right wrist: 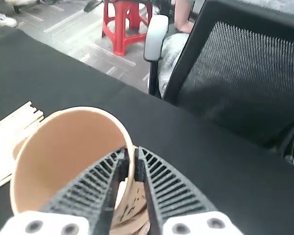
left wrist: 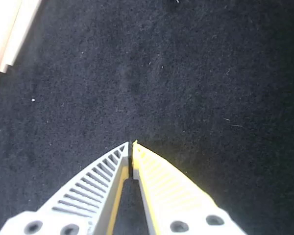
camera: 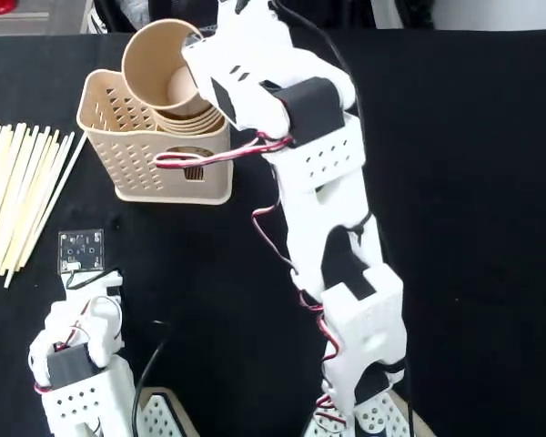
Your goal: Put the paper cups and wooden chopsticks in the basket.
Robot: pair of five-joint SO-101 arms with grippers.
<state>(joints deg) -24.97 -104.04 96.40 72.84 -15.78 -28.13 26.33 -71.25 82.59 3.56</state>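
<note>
The right jaws are clenched on the wall of a paper cup [camera: 159, 59], one finger inside the rim and one outside. They hold it just above the stack of cups [camera: 197, 120] that sits nested in the basket [camera: 155, 164]. The cup is tilted rather than upright: its long axis leans well off vertical and its open mouth faces up and away from the arm. By my judgement, the coming move turns on bringing that axis in line with the stack below before letting go.

The left jaws are closed on nothing, tips touching, low over the table [left wrist: 196, 88]. The wooden chopsticks [camera: 23, 196] lie loose at the table's left edge, right beside the basket. They lie side by side, their long axes pointing away from the robot — and the left arm [camera: 73, 364] is the nearer one.

The cup is thin tan paper, smooth and tapered, and would likely dent under a hard pinch. The basket is beige plastic with slotted walls and rounded corners. The chopsticks are pale, slim and straight. The table wears a black, felt-like cloth.
</note>
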